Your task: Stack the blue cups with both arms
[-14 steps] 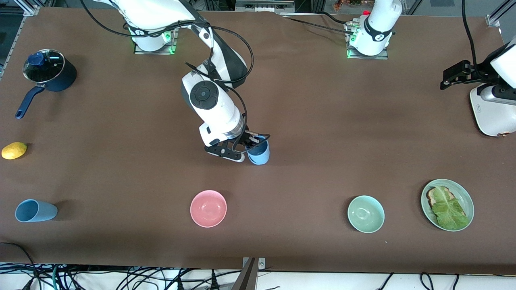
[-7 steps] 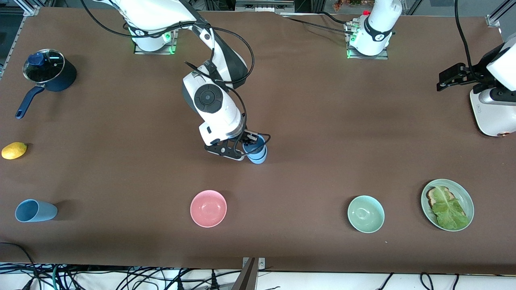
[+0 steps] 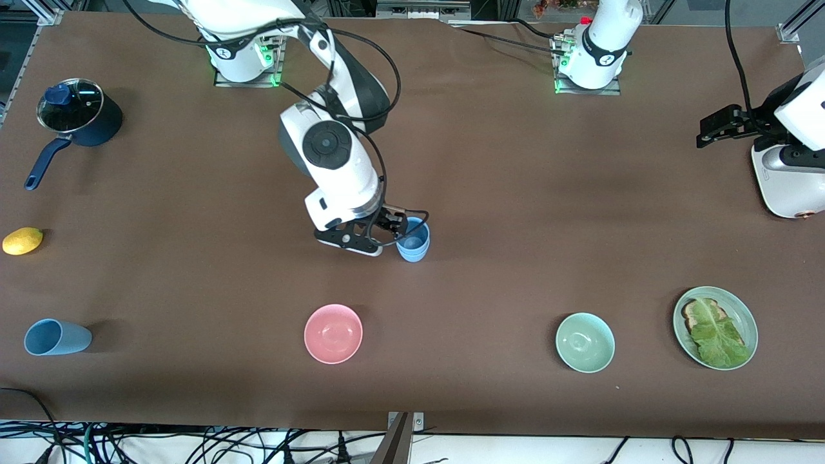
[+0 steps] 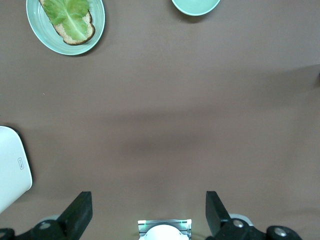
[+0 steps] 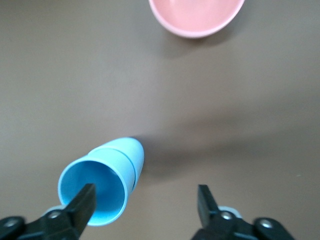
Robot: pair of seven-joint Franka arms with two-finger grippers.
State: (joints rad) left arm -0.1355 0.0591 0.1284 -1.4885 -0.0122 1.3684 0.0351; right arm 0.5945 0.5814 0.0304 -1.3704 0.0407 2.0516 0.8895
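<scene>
Beside right end effector [image 3: 392, 233]: stacked blue cups [image 3: 413, 241] (unheld)

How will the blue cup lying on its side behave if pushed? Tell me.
The blue cup rests on its side, so a push would likely roll it. Its taper suggests a curved path. Hollow and plain, it is probably light.

both arms are glossy white with rounded jointed housings; the right arm [image 3: 335, 161] has a dark grey band at its elbow, a round dark grey cap on its wrist joint, and black cables looping along it. each white base, like the left arm [image 3: 602, 45] one, wears a black ring, sits on a metal plate and glows green. the black grippers have angular black fingers [image 5: 82, 202].
</scene>
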